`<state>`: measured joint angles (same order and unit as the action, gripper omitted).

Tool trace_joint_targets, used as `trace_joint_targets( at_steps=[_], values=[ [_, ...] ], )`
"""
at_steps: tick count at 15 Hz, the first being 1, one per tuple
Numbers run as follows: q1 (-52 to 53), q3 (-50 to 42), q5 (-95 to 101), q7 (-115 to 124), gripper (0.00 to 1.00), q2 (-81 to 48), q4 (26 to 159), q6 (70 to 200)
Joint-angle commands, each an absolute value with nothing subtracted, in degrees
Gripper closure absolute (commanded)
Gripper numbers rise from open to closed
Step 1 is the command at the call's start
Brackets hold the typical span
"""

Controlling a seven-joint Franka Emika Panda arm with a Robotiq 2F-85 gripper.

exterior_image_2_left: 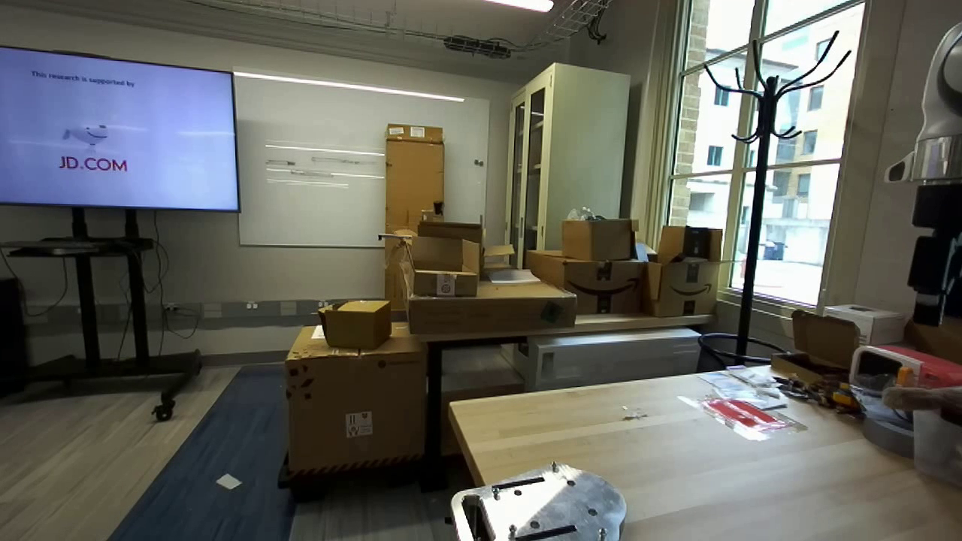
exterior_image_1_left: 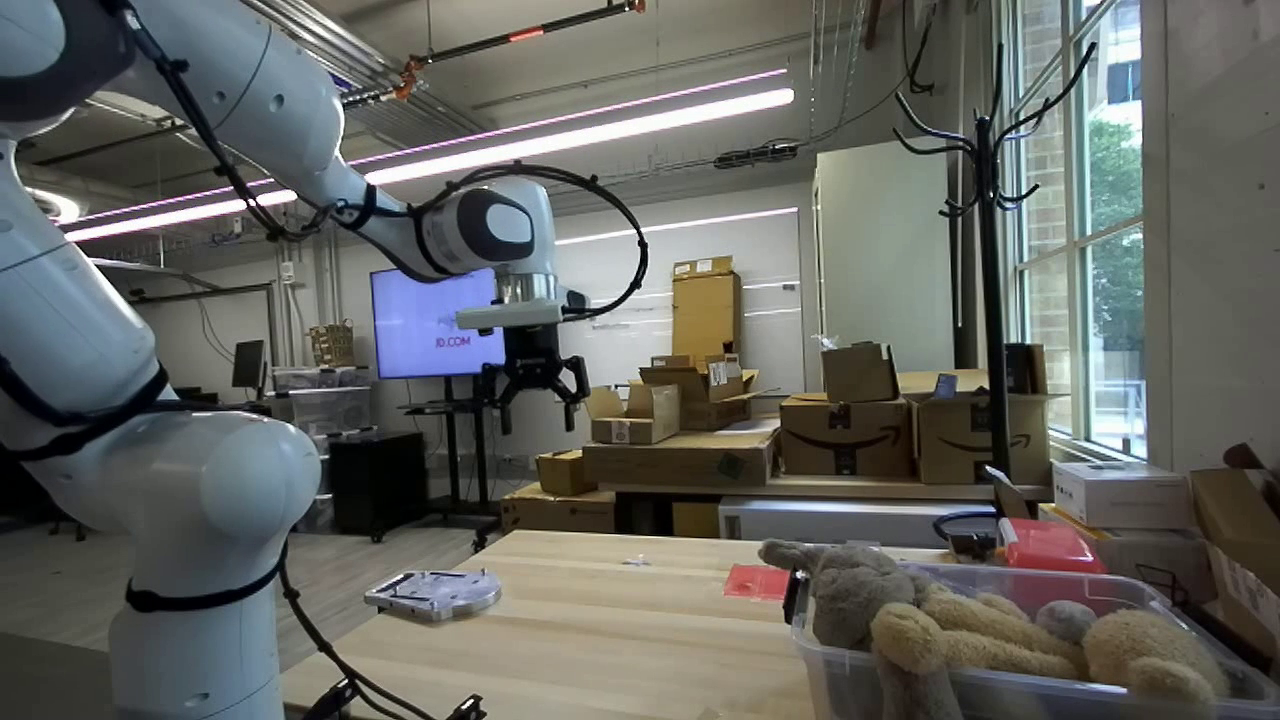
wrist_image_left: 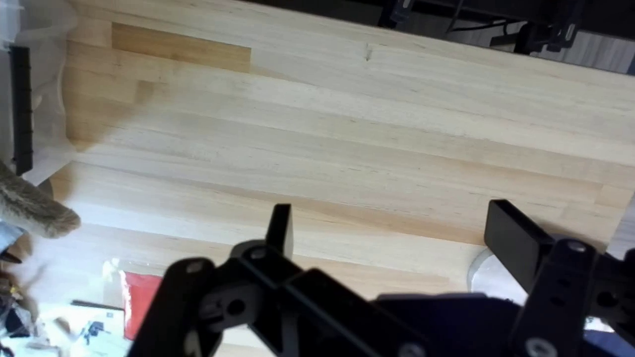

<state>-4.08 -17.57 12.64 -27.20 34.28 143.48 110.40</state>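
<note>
My gripper (exterior_image_1_left: 537, 418) is open and empty, high above the wooden table (exterior_image_1_left: 620, 650), with its fingers pointing down. In the wrist view the two fingertips (wrist_image_left: 389, 213) stand wide apart with bare wood below them. A silver metal plate (exterior_image_1_left: 435, 593) lies at the table's edge. It also shows in an exterior view (exterior_image_2_left: 545, 500), and partly behind a finger in the wrist view (wrist_image_left: 496, 277). A clear plastic bin (exterior_image_1_left: 835, 680) holds several plush toys, one grey (exterior_image_1_left: 850, 595) and others tan (exterior_image_1_left: 1010, 650). A furry limb (wrist_image_left: 37, 206) sticks out beside the bin in the wrist view.
A flat red packet (exterior_image_1_left: 757, 582) lies on the table, also in the wrist view (wrist_image_left: 141, 297). A red and white item (exterior_image_1_left: 1045, 545) and small clutter (exterior_image_2_left: 819, 391) stand near the bin. Cardboard boxes (exterior_image_1_left: 845, 435) and a black coat rack (exterior_image_1_left: 990, 300) stand behind the table.
</note>
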Motion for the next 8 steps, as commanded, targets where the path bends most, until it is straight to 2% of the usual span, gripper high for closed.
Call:
trace_joint_targets(
  at_steps=[1, 8],
  values=[
    [-6.78, -16.96, 10.96, -20.87, 0.0, 29.31, 140.48, 111.25],
    [-4.79, -19.56, -1.63, -28.43, 0.0, 28.22, 139.6, 109.32]
  ],
)
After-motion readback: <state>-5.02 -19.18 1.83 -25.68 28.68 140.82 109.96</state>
